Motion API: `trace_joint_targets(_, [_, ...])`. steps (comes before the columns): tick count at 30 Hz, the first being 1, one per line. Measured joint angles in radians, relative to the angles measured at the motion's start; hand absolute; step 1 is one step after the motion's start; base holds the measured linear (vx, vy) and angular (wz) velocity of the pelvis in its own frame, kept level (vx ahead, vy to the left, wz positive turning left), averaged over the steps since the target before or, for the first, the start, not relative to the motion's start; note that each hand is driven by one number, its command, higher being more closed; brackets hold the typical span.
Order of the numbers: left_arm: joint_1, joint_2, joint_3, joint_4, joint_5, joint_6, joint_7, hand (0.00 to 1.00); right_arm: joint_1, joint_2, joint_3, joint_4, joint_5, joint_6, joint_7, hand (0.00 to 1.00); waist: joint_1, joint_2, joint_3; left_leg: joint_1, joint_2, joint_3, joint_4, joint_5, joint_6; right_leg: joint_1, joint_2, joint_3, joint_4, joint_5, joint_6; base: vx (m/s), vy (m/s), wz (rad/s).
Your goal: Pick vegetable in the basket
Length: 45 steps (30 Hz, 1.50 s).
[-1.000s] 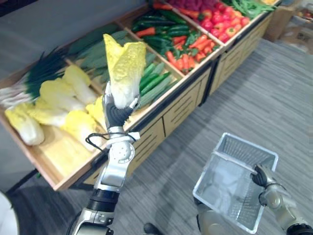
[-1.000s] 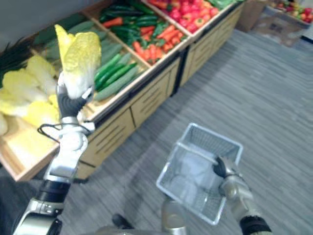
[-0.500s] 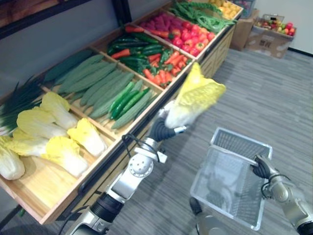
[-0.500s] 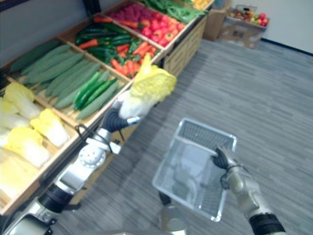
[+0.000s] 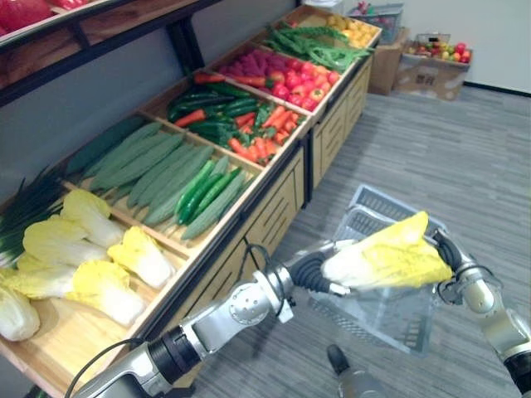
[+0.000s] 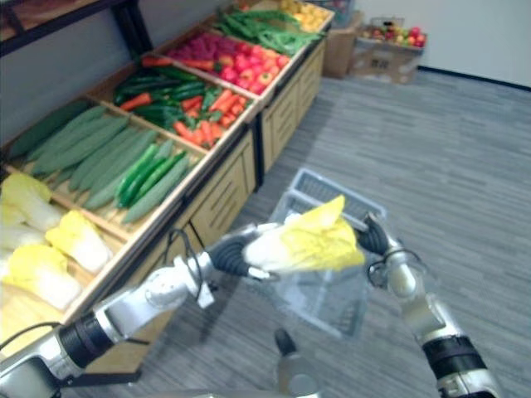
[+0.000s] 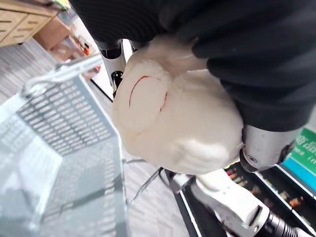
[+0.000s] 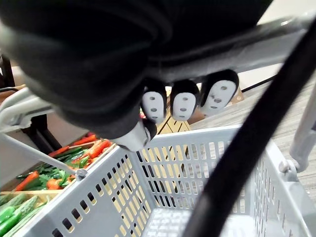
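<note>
Yellow, crinkled leaves and a smooth cream-white stem make up the long Chinese cabbage (image 5: 390, 259), which sits at the lower right of the head views. The left robot hand (image 5: 311, 271) is wrapped round its stem end. The cabbage's long axis runs almost level across the frame, with the stem end toward the left and the leafy tip pointing right and slightly up. It hangs over the grey plastic basket (image 5: 365, 217) and hides much of the opening; whether it touches the rim cannot be told. In the left wrist view the rounded stem base looks waxy and faintly scored, with the basket's slotted wall past it.

The basket is box-shaped, and its walls are pierced by rows of small slots. The right robot hand (image 5: 448, 253) is at its right edge, with its fingers (image 8: 183, 104) curled round the slim metal handle (image 8: 291, 30).

A slanted wooden display shelf (image 5: 282, 178) runs from the lower left to the top centre, divided into compartments. These hold:
- more yellow cabbages (image 5: 83, 257)
- long green cucumbers (image 5: 141, 162)
- mixed dark green vegetables and orange-red carrots (image 5: 241, 124)
- red round produce (image 5: 290, 75)
- green beans (image 5: 311, 41)

The floor is grey streaked carpet (image 5: 465, 149).
</note>
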Motion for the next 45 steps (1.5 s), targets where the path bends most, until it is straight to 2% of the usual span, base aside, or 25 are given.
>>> trace_joint_targets(8, [-0.048, -0.002, -0.08, 0.12, 0.12, 0.0, -0.028, 1.0, -0.06, -0.007, 0.046, 0.0, 0.021, 0.0, 0.008, 1.0, -0.029, 0.009, -0.01, -0.006, 0.025, 0.029, 0.048, -0.032, -0.006, -0.018, 0.013, 0.019, 0.007, -0.001, -0.001, -0.02, 0.004, -0.09])
trace_joint_targets(12, [-0.049, -0.033, -0.08, 0.224, 0.178, 0.007, -0.028, 1.0, -0.074, -0.008, 0.117, -0.01, 0.029, 0.0, 0.047, 1.0, -0.04, 0.009, -0.01, -0.001, 0.042, 0.053, 0.073, -0.036, -0.003, -0.022, 0.023, 0.027, 0.007, -0.003, -0.004, 0.0, 0.002, -0.11])
trace_joint_targets(16, [-0.046, -0.081, -0.039, 0.322, 0.256, 0.034, -0.021, 1.0, -0.109, -0.017, 0.239, -0.042, 0.028, -0.001, 0.112, 1.0, -0.048, 0.007, -0.01, 0.013, 0.04, 0.103, 0.076, -0.037, -0.003, -0.034, 0.034, 0.054, 0.009, -0.003, -0.004, 0.0, 0.018, -0.23])
trace_joint_targets(19, [-0.044, -0.113, 0.001, 0.362, 0.292, 0.044, -0.017, 1.0, -0.146, -0.021, 0.31, -0.054, 0.028, -0.004, 0.133, 1.0, -0.048, 0.006, -0.009, 0.037, 0.04, 0.143, 0.077, -0.04, -0.008, -0.034, 0.052, 0.086, 0.013, 0.0, -0.007, 0.01, 0.024, -0.35])
trace_joint_targets(23, [-0.041, -0.174, 0.05, 0.403, 0.353, 0.058, -0.014, 1.0, -0.162, -0.021, 0.329, -0.081, 0.028, -0.004, 0.169, 1.0, -0.047, 0.002, -0.009, 0.069, 0.034, 0.19, 0.077, -0.044, -0.014, -0.032, 0.07, 0.119, 0.025, 0.001, -0.007, -0.01, 0.022, -0.29])
trace_joint_targets(28, [-0.041, -0.207, 0.073, 0.442, 0.414, 0.081, 0.003, 1.0, -0.163, -0.022, 0.389, -0.121, 0.029, -0.009, 0.203, 1.0, -0.048, -0.01, -0.008, 0.089, 0.03, 0.22, 0.077, -0.046, -0.017, -0.033, 0.085, 0.146, 0.036, 0.0, -0.007, -0.06, -0.006, -0.19])
trace_joint_targets(34, [-0.042, -0.214, 0.073, 0.464, 0.484, 0.079, 0.004, 1.0, -0.188, -0.037, 0.434, -0.123, 0.03, -0.016, 0.239, 1.0, -0.048, -0.016, -0.007, 0.084, 0.037, 0.236, 0.093, -0.048, -0.02, -0.052, 0.094, 0.154, 0.043, 0.002, -0.008, -0.04, -0.019, -0.08])
trace_joint_targets(39, [-0.052, -0.226, 0.065, 0.485, 0.525, 0.078, -0.002, 1.0, -0.23, -0.068, 0.482, -0.122, 0.029, -0.038, 0.251, 1.0, -0.047, -0.019, -0.006, 0.086, 0.053, 0.239, 0.108, -0.049, -0.021, -0.056, 0.103, 0.149, 0.052, 0.002, -0.008, -0.01, -0.002, -0.01])
trace_joint_targets(40, [-0.071, -0.226, 0.054, 0.505, 0.559, 0.077, -0.007, 0.0, -0.238, -0.068, 0.485, -0.121, 0.029, -0.048, 0.264, 1.0, -0.047, -0.019, -0.006, 0.085, 0.055, 0.239, 0.109, -0.049, -0.021, -0.057, 0.104, 0.147, 0.053, 0.002, -0.008, 0.0, 0.0, 0.0])
trace_joint_targets(45, [-0.108, -0.226, 0.017, 0.553, 0.608, 0.077, -0.023, 0.0, -0.259, -0.068, 0.513, -0.122, 0.03, -0.069, 0.273, 1.0, -0.051, -0.02, -0.006, 0.077, 0.058, 0.238, 0.11, -0.046, -0.018, -0.068, 0.105, 0.141, 0.058, 0.0, -0.008, -0.04, -0.024, 0.02])
